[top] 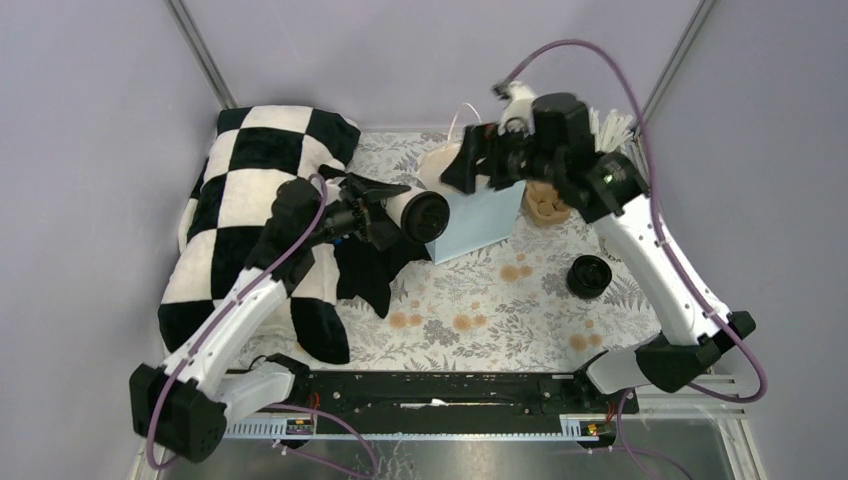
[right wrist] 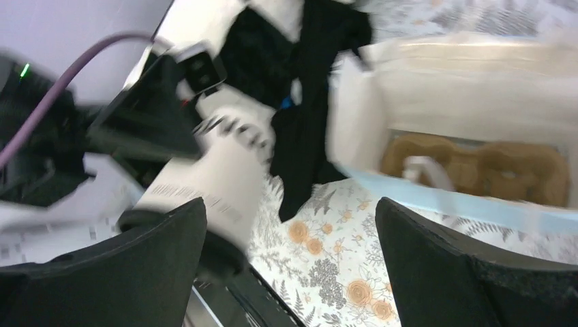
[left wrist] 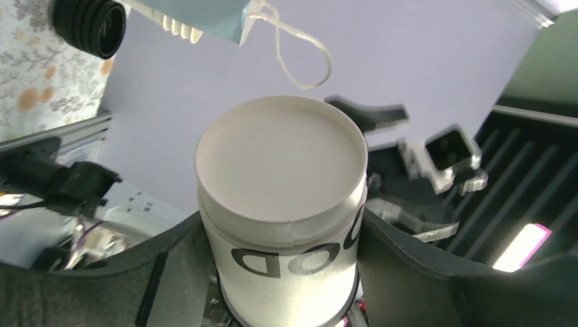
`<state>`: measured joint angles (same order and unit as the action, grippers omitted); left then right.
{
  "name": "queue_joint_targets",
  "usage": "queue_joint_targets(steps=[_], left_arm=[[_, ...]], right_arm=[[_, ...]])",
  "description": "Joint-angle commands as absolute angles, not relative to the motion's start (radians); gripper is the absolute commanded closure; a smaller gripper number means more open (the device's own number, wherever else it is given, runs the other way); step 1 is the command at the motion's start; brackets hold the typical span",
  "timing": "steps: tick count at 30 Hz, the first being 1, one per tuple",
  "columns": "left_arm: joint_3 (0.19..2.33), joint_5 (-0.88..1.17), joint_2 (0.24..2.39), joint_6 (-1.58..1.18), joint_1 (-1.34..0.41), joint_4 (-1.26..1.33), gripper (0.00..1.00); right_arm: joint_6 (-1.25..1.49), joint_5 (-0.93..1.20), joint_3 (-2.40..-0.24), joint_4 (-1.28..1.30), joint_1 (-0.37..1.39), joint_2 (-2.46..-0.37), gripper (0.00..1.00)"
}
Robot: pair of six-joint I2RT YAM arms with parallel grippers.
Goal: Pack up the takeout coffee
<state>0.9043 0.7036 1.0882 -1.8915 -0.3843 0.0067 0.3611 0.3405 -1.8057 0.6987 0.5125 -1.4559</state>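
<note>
One step left: your left hand (top: 388, 214) clasps the black-lidded white paper cup (left wrist: 279, 177), right hand (right wrist: 290, 259) gapes empty; upright it into the blue paper bag (top: 485, 222) ahead.

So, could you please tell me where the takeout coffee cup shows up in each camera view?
Top external: the takeout coffee cup is left of centre, tipped sideways beside the bag.
Left wrist: the cup fills the centre, its base toward the camera.
Right wrist: the cup is left of centre, blurred.
Shared landmark: the light-blue bag.
</note>
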Motion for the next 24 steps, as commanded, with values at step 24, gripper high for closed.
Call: queue_joint_targets(steps=[24], left_arm=[[0.816,0.355,0.888,-2.316,-0.343,0.138,0.47]], right_arm=[[0.287,-0.314,-1.787,0.458,1.080,-1.376,0.03]])
